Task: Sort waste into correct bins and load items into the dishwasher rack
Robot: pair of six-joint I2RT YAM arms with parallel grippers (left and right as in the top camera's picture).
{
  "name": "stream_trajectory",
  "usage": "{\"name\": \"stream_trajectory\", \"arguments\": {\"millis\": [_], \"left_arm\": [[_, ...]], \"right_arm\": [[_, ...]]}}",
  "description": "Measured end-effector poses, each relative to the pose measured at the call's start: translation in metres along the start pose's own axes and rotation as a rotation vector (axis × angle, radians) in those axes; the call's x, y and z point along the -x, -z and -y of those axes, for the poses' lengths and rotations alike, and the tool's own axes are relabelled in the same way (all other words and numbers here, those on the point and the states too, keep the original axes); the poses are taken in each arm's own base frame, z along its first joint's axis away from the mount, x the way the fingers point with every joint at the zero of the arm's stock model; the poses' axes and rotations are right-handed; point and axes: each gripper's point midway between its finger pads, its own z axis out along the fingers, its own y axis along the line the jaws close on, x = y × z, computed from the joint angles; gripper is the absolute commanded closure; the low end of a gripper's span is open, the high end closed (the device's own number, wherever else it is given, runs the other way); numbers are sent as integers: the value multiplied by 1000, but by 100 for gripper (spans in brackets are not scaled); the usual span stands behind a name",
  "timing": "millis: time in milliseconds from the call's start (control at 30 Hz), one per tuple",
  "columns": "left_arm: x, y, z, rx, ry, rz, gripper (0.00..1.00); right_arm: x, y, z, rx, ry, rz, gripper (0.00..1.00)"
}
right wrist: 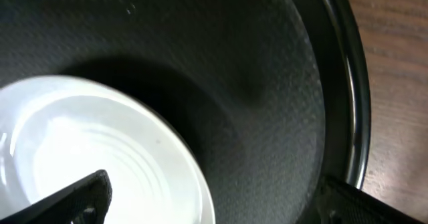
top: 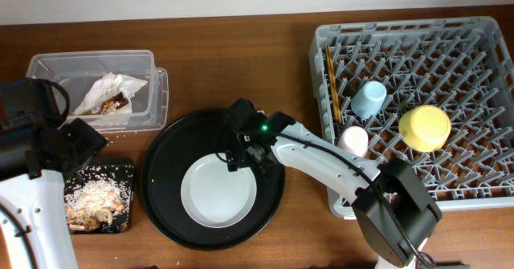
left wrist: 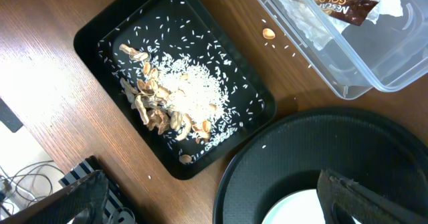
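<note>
currently nearest: right fingers, spread wide and empty, hang over the far rim of the round pale grey plate.
plate: flat inside the large round black tray; round, so no long axis, and only its rim offers a grip.
left fingers: wide, empty, over the shallow black rectangular tray, farther off.
room: large grey plastic dishwasher rack lies to the right, with the round tray's lip between.

- A brown sachet lies among crumpled white paper inside the clear plastic tub. In the left wrist view it carries gold capital letters, printed at a slant: "GOLD", with "NESCAFE" just beside it. The last letter of the brand name is hard to make out.
- In the overhead view the same sachet is too small for its lettering to be read.
</note>
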Motion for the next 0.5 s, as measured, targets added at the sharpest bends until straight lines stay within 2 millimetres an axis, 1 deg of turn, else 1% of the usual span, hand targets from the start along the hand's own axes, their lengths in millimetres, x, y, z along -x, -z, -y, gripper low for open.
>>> {"name": "stream_trajectory", "arguments": {"millis": [100,200,267,300,333,367,400,500], "left_arm": [[0,0,0,0,0,0,1],[0,0,0,0,0,1,1],[0,0,0,0,0,0,1],[0,0,0,0,0,0,1],[0,0,0,0,0,1,1],[0,0,0,0,0,0,1],[0,0,0,0,0,1,1],[0,0,0,0,0,0,1]], "right_arm": [[1,0,-3,6,3,7,12],[-4,-2,-14,16,32,8,13],[-8,-9,-16,11,41,-2,17],[-10,-15,-16,6,43,-11,24],[-13,-26,-14,-9,44,-32,26],[-18,-36,-11,-24,44,-54,30],[-21,-44,-8,-39,41,-72,37],[-21,-45,-8,-43,14,-72,60]]}}
